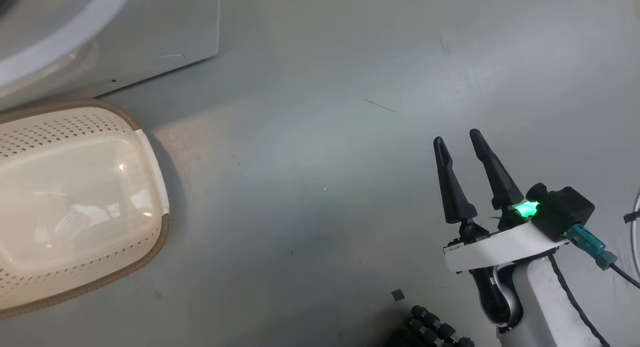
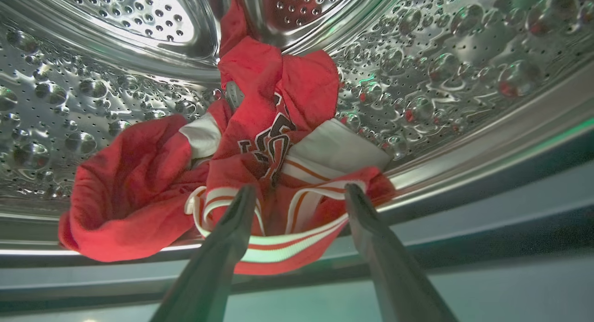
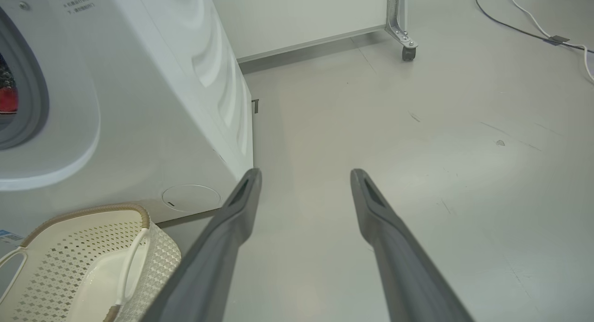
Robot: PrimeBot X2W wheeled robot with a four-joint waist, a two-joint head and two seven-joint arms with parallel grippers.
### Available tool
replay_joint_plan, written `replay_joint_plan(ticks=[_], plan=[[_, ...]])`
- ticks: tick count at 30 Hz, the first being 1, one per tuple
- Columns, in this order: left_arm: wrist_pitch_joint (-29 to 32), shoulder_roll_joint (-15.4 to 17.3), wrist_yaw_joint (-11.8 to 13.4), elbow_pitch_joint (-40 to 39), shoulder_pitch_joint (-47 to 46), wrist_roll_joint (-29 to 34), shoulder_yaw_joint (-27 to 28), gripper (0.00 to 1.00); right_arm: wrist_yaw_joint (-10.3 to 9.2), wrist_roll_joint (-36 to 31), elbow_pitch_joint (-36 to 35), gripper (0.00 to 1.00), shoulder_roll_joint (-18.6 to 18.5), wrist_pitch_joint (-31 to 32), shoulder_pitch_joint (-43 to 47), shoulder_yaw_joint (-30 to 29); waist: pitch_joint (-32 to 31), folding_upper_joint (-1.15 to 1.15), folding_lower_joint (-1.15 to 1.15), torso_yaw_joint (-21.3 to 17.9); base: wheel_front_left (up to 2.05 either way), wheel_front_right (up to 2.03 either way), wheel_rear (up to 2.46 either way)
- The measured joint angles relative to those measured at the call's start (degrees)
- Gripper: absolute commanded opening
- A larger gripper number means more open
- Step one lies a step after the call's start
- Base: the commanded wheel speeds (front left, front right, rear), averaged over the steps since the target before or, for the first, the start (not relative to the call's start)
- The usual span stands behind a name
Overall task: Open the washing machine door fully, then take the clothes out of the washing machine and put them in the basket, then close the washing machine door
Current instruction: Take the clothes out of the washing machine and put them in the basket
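The left tool (image 2: pixel 300 187) is spread at the clothes (image 2: pixel 260 127), which lie in the drum (image 2: pixel 464 57) at its 12 o'clock; in the head view the basket (image 1: pixel 55 129) at 9 o'clock is empty; the right tool (image 1: pixel 457 136), spread too, hangs at 4 o'clock; emptying and shutting the door seem left.

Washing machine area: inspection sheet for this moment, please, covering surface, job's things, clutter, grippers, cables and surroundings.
Surface: grey floor, lightly scuffed.
Job's things: washing machine; red clothes in its drum, near the mouth; basket empty, on the floor by the machine.
Clutter: small dark scrap on the floor.
Grippers: left gripper at the clothes' striped band, jaws open; right gripper over the floor, jaws open, empty.
Cables: cables lying on the floor.
Surroundings: castor of a metal frame; pale panel.
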Motion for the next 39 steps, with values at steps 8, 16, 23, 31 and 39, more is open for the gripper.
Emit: replay_joint_plan(ticks=[8, 16, 23, 31, 39], plan=[[0.6, 1.1, 0.7, 3.4, -0.1, 1.3, 0.2, 1.00, 0.04, 0.3, 0.6, 1.00, 0.0, 0.0, -0.5, 0.5, 1.1, 0.00, 0.00, -1.9, 0.00, 0.00, 0.00], [1.6, 1.8, 1.4, 6.0, -0.1, 2.3, 0.3, 0.28, 0.07, 0.8, 1.3, 1.00, 0.0, 0.0, -0.5, 0.5, 1.1, 0.00, 0.00, -2.3, 0.00, 0.00, 0.00], [1.9, 1.6, 1.5, 6.8, -0.1, 2.4, 0.0, 0.00, 0.21, 0.8, 1.5, 1.00, 0.0, 0.0, -0.7, 0.5, 1.1, 0.00, 0.00, -2.3, 0.00, 0.00, 0.00], [-1.7, 0.6, 1.5, 6.7, -0.1, 3.1, -0.5, 0.00, 0.23, 0.8, 1.7, 1.00, 0.0, 0.0, -1.2, -0.3, 0.7, 0.00, 0.00, -1.9, 0.00, 0.00, 0.00], [-7.7, -1.2, 1.3, 5.9, 0.5, 3.3, -0.4, 0.00, 0.52, 0.1, 1.8, 1.00, 0.0, 0.0, -1.6, -1.3, -0.2, 0.00, 0.00, -0.6, 0.00, 0.00, 0.00]])
